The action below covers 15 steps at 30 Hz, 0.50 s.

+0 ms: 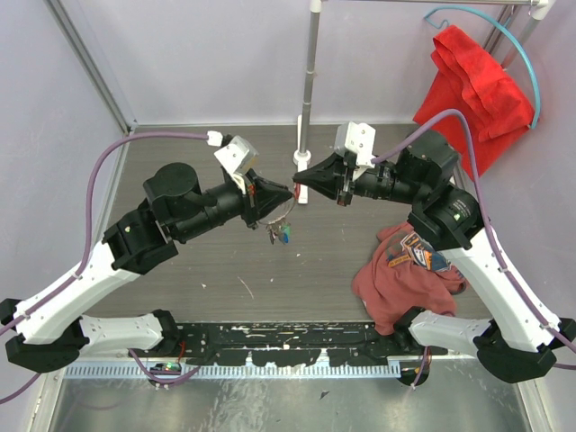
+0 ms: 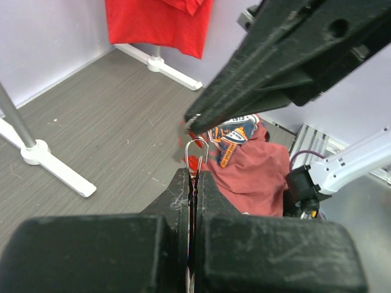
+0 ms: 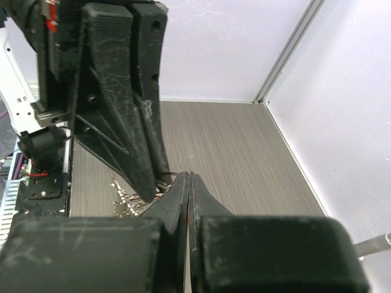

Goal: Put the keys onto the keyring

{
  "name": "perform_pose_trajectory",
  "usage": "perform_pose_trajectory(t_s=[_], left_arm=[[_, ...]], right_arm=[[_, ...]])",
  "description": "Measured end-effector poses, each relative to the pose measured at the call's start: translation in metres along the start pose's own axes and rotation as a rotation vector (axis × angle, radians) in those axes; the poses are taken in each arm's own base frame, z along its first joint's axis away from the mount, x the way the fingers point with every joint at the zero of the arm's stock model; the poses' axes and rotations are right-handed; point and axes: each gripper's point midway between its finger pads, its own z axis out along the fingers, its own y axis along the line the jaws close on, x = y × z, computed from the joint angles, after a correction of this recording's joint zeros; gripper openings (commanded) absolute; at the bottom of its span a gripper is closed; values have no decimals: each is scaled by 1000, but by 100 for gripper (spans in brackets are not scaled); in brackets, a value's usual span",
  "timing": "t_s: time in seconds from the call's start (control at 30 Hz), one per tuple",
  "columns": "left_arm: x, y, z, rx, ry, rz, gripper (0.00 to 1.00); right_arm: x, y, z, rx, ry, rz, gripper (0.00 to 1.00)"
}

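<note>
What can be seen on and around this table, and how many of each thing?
keyring: one, silver wire loop, held above the table in the left gripper
keys: small bunch, number unclear, green and blue showing, hanging under the keyring
T-shirt: one, dark red with a printed graphic, crumpled at the table's right
red cloth: one, bright red, hanging at the back right
hanger: one, light blue, over the red cloth
stand: one, white and grey pole, back centre
table: one, dark grey wood grain
left gripper: black, shut on the keyring
right gripper: black, shut, its tip at the left gripper's tip; anything pinched is unclear
</note>
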Motion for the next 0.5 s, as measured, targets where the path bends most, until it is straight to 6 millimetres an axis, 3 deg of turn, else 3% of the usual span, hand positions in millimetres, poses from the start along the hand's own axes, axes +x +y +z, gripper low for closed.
perform_pose_trajectory(t_s=[0.3, 0.4, 0.5], left_arm=[[6, -15, -2, 90, 27, 26, 0], [9, -18, -3, 108, 40, 34, 0], [11, -20, -3, 121, 49, 43, 0]], right_arm=[[9, -3, -2, 17, 36, 0, 5], [12, -1, -2, 14, 48, 3, 12], [15, 0, -3, 9, 58, 4, 2]])
